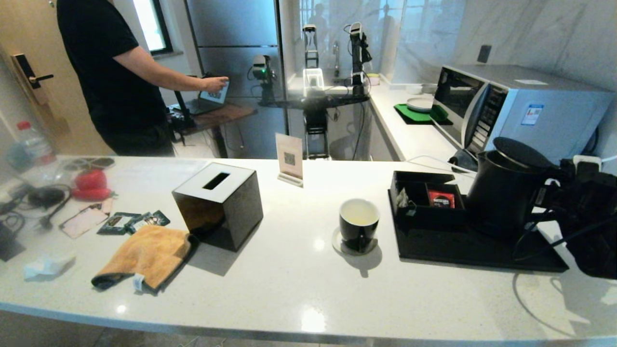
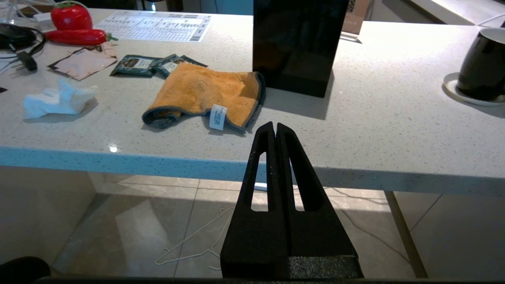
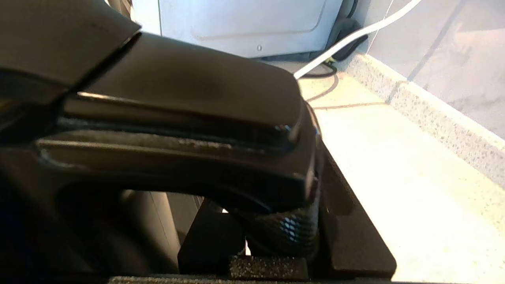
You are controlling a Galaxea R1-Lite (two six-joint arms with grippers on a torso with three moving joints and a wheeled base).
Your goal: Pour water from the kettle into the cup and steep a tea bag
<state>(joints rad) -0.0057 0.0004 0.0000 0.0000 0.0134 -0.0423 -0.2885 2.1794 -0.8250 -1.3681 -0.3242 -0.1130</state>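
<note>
The matte black kettle stands upright on the black tray at the right. My right gripper reaches in from the right, and in the right wrist view it is shut on the kettle's textured handle. The black cup sits on a white saucer at the counter's middle, holding pale yellowish water. The tea bag lies in the left compartment of the tray's organiser. My left gripper hangs shut and empty above counter height, in front of the counter's front edge, left of the cup.
A red sachet lies beside the tea bag. A black tissue box and an orange cloth sit left of the cup, with green packets beyond. A microwave stands behind the kettle. A person stands back left.
</note>
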